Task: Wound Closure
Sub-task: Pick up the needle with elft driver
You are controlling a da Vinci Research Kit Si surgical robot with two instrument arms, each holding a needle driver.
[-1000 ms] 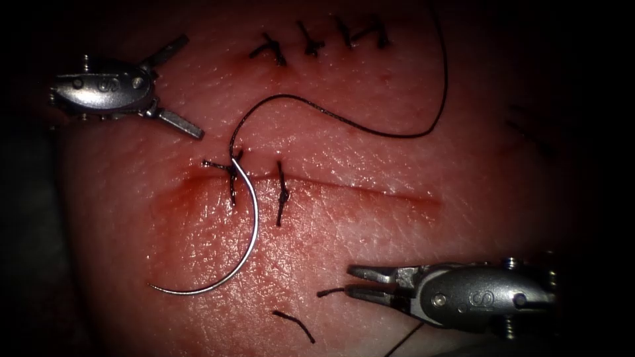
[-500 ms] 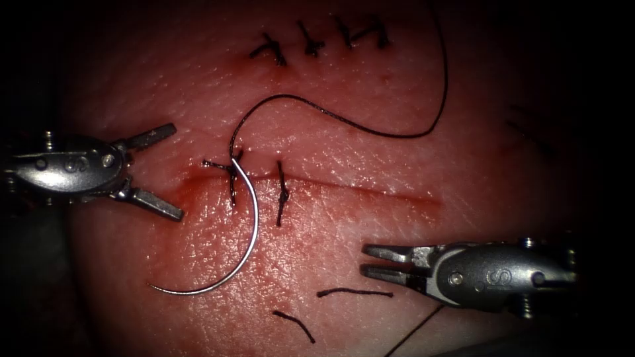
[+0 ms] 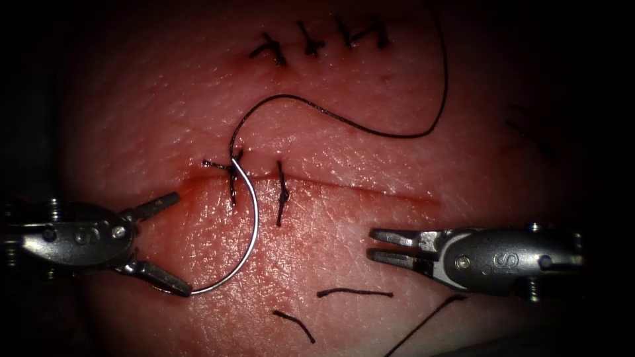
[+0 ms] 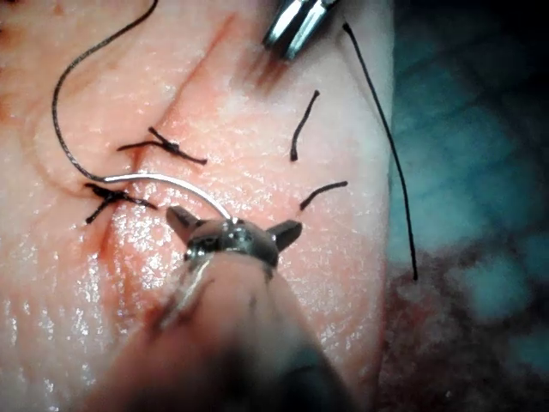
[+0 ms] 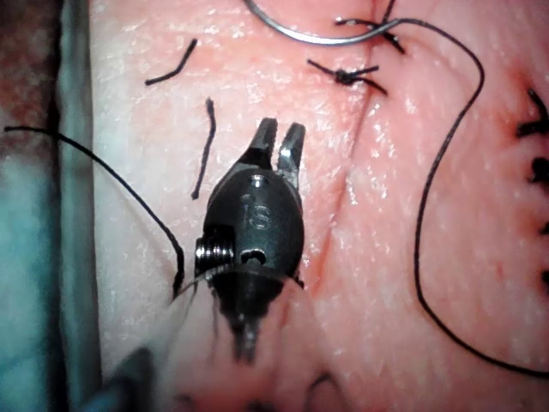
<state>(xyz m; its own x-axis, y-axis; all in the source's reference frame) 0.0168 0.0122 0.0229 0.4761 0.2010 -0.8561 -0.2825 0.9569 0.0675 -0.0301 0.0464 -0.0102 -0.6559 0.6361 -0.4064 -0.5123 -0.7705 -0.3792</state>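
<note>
Both tools' jaws stood apart and empty: the left steel needle driver [image 3: 169, 244] straddled the tip end of the curved silver needle [image 3: 250, 225], which lay flat on the pink pork tissue [image 3: 397, 158] below the cut [image 3: 370, 190], while the right steel needle driver [image 3: 378, 246] hovered right. Black thread [image 3: 370, 129] looped above. Any grasp, I judged, should seat behind the tip, square across the jaws.
</note>
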